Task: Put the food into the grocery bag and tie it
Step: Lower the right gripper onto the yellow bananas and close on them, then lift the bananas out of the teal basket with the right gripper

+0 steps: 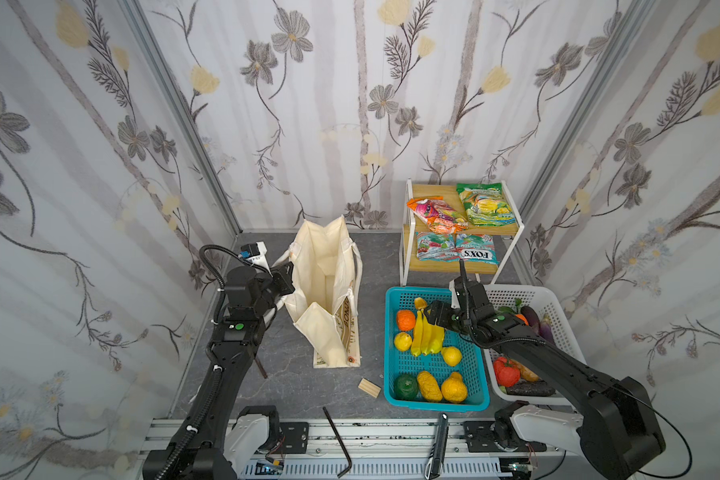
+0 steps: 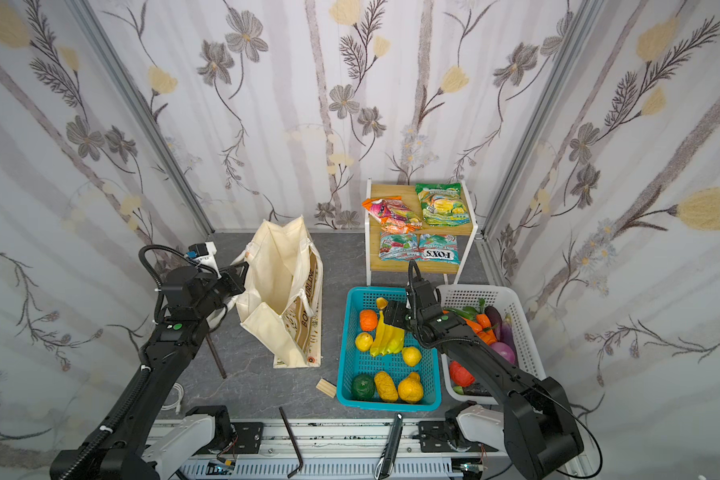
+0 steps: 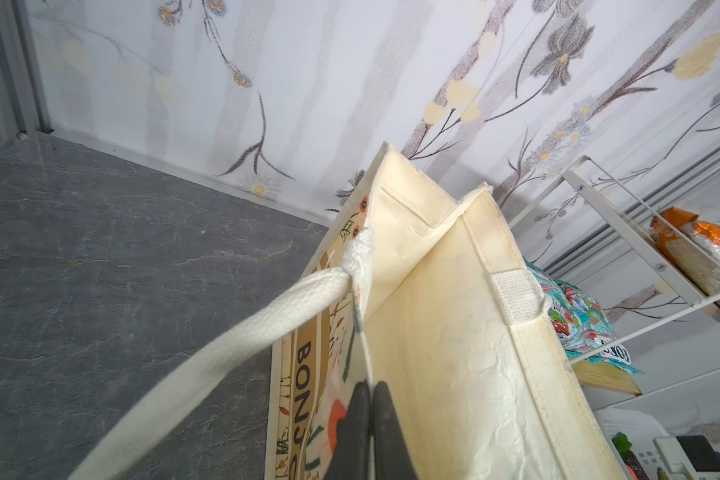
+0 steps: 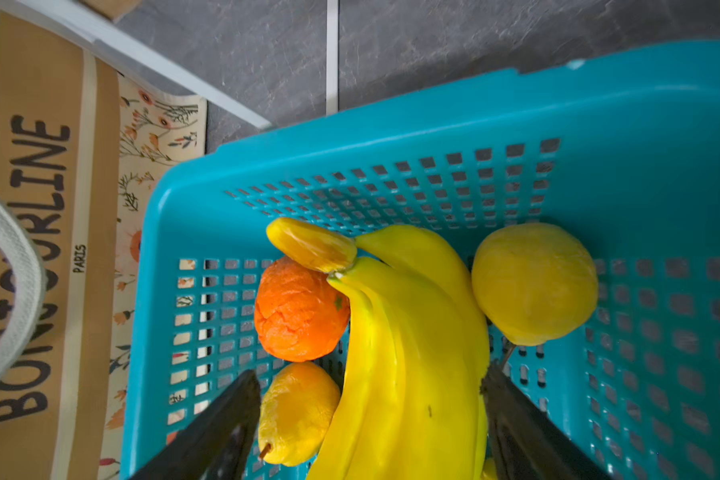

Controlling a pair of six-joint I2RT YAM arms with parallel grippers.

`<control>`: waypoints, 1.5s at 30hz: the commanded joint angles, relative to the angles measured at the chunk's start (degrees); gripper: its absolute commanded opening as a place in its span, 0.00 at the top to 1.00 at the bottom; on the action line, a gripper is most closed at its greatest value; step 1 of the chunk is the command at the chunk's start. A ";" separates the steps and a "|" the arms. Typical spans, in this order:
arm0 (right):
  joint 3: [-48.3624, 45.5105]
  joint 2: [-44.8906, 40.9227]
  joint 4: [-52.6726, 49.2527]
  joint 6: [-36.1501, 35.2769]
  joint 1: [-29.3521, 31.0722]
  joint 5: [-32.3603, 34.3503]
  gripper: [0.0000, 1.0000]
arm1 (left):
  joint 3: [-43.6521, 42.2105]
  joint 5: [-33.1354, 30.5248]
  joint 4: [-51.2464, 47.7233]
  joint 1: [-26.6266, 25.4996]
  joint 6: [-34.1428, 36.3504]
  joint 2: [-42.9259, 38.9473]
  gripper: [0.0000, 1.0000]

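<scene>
Banana bunch [image 4: 412,353] between right jaws

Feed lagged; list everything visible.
grocery bag: one, cream, left
teal basket: one, teal, centre-right
banana bunch: one, yellow, teal basket
orange: one, orange, beside bananas
lemons: two, yellow, flanking bananas
other fruit: three, green/yellow, same basket
white basket: one, white, right, with vegetables
rack: one, white, rear
snack packets: two, orange/green, top shelf
FOX'S packets: two, teal-red, lower shelf
tools: two, black, rail
left gripper: one, black, shut on bag
right gripper: one, black, open astride bananas
</scene>
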 commanded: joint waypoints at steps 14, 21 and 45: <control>-9.58 -0.51 14.04 -1.98 -0.25 -3.17 0.20 | 2.11 -0.60 -2.23 0.03 -0.72 4.06 1.00; -10.51 1.60 18.31 0.18 -0.25 -5.14 0.37 | 2.08 0.43 -2.14 -0.03 -1.34 4.39 1.00; -8.37 -16.10 13.86 0.70 0.40 -1.59 0.67 | 2.61 2.71 -2.05 -0.03 -2.82 5.38 1.00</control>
